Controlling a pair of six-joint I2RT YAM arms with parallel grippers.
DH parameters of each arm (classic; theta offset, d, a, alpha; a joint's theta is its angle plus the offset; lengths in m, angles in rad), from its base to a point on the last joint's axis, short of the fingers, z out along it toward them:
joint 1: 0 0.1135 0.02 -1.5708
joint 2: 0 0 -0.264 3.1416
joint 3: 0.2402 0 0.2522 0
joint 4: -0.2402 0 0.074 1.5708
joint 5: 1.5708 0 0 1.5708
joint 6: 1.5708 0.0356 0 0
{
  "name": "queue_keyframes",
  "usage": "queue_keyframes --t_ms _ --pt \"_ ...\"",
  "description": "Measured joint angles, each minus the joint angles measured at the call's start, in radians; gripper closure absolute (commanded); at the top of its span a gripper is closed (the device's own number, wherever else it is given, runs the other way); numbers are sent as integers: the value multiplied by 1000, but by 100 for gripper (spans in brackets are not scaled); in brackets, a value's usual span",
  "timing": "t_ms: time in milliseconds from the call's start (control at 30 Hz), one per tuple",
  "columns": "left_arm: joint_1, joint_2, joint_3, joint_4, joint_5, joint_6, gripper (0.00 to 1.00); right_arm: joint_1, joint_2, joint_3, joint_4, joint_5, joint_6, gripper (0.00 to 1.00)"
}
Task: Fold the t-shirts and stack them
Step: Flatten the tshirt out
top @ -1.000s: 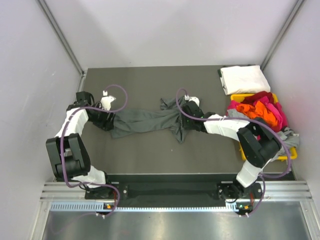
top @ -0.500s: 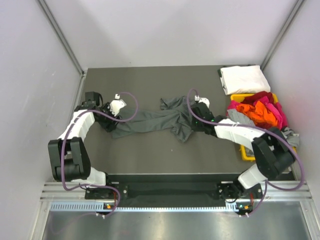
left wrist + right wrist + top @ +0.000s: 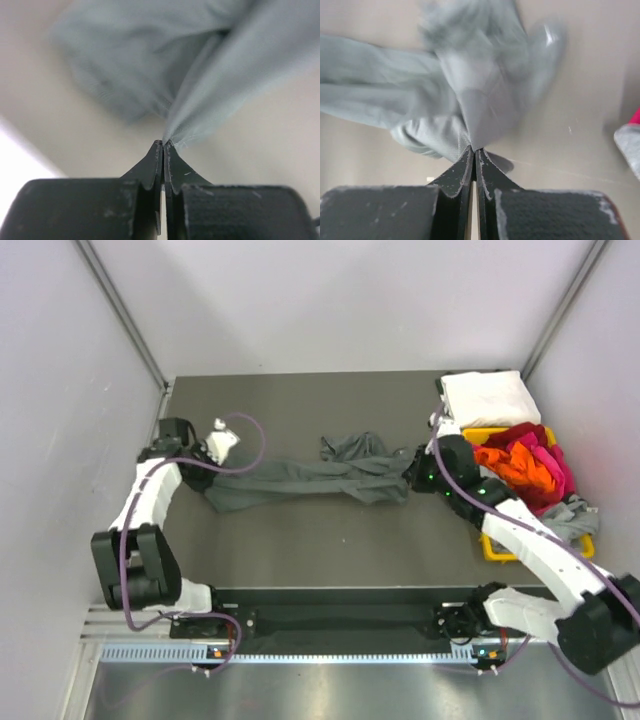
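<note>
- The dark grey cloth t-shirt (image 3: 300,480) lies stretched in a rumpled band across the dark table (image 3: 300,400), not yet folded
- The left gripper (image 3: 163,145) is clamped on its left end, and the right gripper (image 3: 474,149) pinches its right end
- A folded white t-shirt (image 3: 485,395) sits at the far right corner, apparently done
- Orange, pink, red and light grey shirts (image 3: 520,460) wait heaped in the yellow plastic bin (image 3: 492,548), so most work remains

Fixed top view steeply down onto the table (image 3: 300,410); both wrist views close-up on the same dark grey t-shirt (image 3: 290,483).
</note>
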Motion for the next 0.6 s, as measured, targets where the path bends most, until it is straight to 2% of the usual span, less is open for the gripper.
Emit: queue_keyframes --t_ms 100,167,267,400,500,600 --pt "42 -114 110 -78 -3 -48 100 0 -127 91 -92 -30 -20 100" --pt "51 -196 239 -168 -1 -71 100 0 -213 171 -144 -57 -31 100" --pt "54 -268 451 -258 0 -98 100 0 -342 314 -221 -101 -37 100" --pt "60 -332 661 -366 -10 -127 100 0 -446 500 -318 -137 -37 100" --pt "60 -349 763 -427 -10 -143 100 0 -475 583 -349 -153 -37 100" --pt "60 -351 783 -433 -19 -151 100 0 -455 603 -371 -148 -43 100"
